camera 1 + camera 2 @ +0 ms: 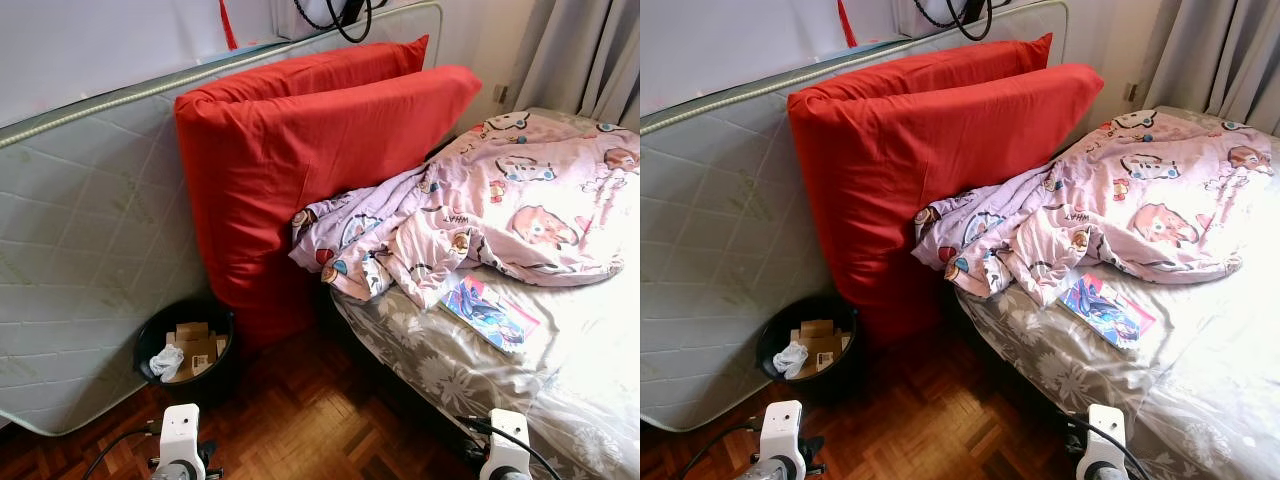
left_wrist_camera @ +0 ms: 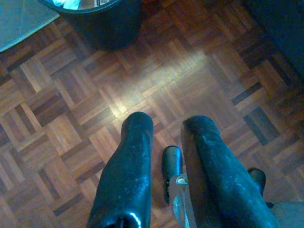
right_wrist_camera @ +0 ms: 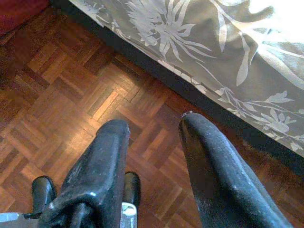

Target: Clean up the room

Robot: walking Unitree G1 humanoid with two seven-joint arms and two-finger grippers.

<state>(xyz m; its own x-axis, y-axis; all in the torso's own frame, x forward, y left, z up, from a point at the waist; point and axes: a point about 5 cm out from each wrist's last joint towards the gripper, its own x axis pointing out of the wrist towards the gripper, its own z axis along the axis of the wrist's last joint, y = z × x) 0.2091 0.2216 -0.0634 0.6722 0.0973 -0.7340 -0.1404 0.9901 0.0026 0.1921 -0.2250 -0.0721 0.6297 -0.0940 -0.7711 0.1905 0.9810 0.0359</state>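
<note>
Black bin (image 1: 186, 352) just ahead of left tool (image 2: 166, 124), fingers apart, empty

Bin (image 1: 186, 345) left of bed (image 1: 560, 390); book (image 1: 489, 311) on bed.

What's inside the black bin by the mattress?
The bin holds flattened cardboard pieces and a crumpled white wad. Anything beneath them is covered.

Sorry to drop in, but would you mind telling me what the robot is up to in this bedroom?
Nothing is being handled yet. The left gripper and right gripper hang open and empty over the parquet floor, by the bed. On the bed lie a crumpled quilt and a comic book. A black waste bin holding scraps stands by the propped mattress and red cushion.
</note>
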